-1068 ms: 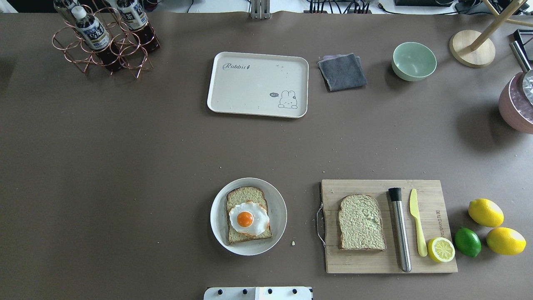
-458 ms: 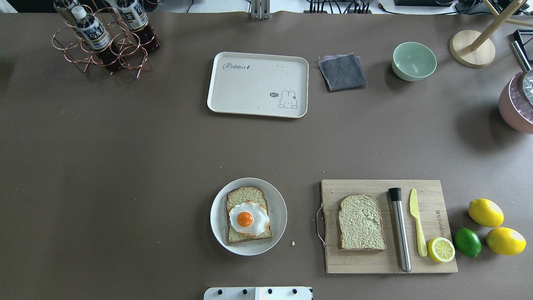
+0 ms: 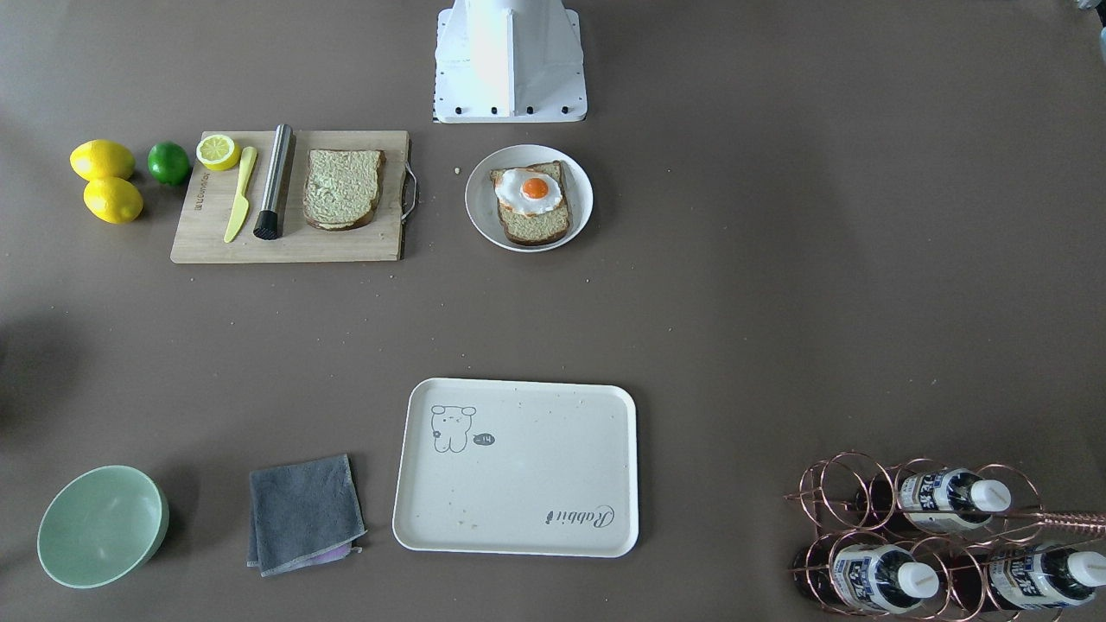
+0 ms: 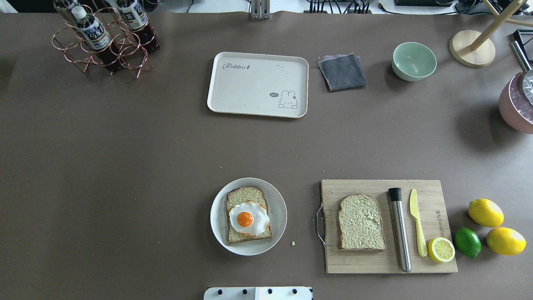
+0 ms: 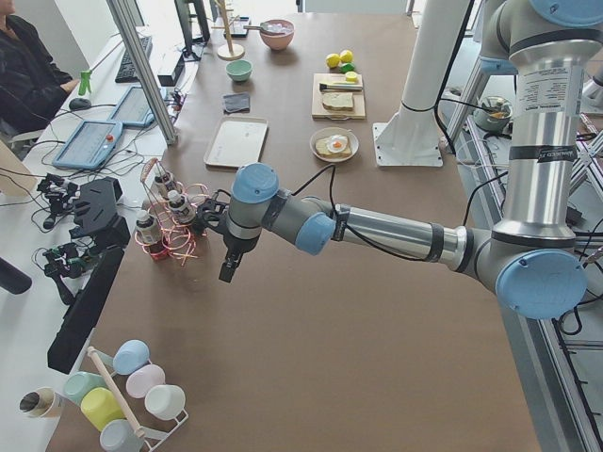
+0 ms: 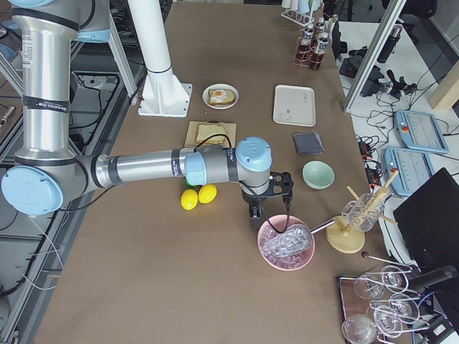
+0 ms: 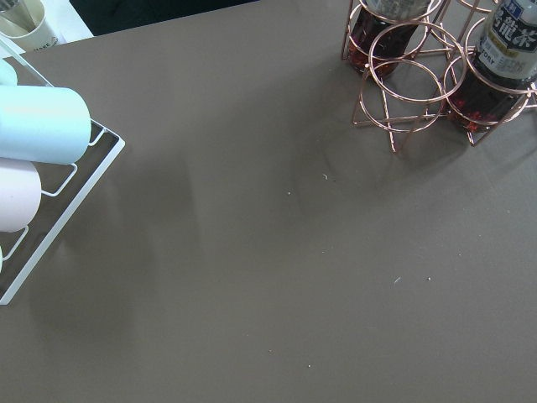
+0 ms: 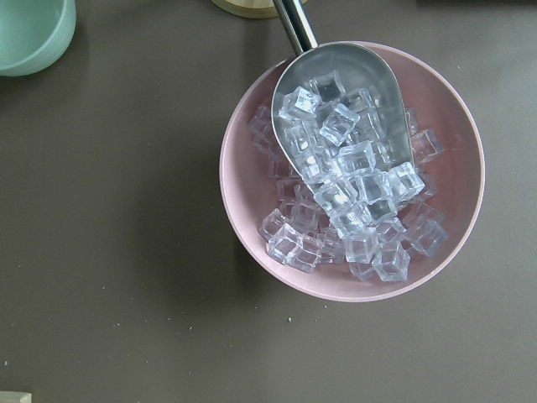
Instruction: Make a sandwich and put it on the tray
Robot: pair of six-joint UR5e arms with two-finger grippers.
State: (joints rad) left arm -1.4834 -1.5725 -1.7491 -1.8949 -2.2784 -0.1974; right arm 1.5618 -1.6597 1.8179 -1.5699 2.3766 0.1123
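One bread slice (image 4: pixel 245 195) with the fried egg (image 4: pixel 248 218) on it lies on a round plate (image 4: pixel 217 216). The second bread slice (image 4: pixel 360 222) lies on the wooden cutting board (image 4: pixel 354 262). The cream tray (image 4: pixel 250 89) is bare at the far middle; it also shows in the front view (image 3: pixel 536 466). My left gripper (image 5: pixel 229 270) hangs over bare table by the bottle rack, far from the food. My right gripper (image 6: pixel 254 218) hangs by the pink ice bowl. Both are open.
On the board lie a steel rod (image 4: pixel 399 229), a yellow knife (image 4: pixel 416 221) and a half lemon (image 4: pixel 441 249). Two lemons (image 4: pixel 485 212) and a lime (image 4: pixel 467 241) sit beside it. A grey cloth (image 4: pixel 342 71), green bowl (image 4: pixel 414 61), bottle rack (image 4: pixel 104 39) and ice bowl (image 8: pixel 352 168) stand around.
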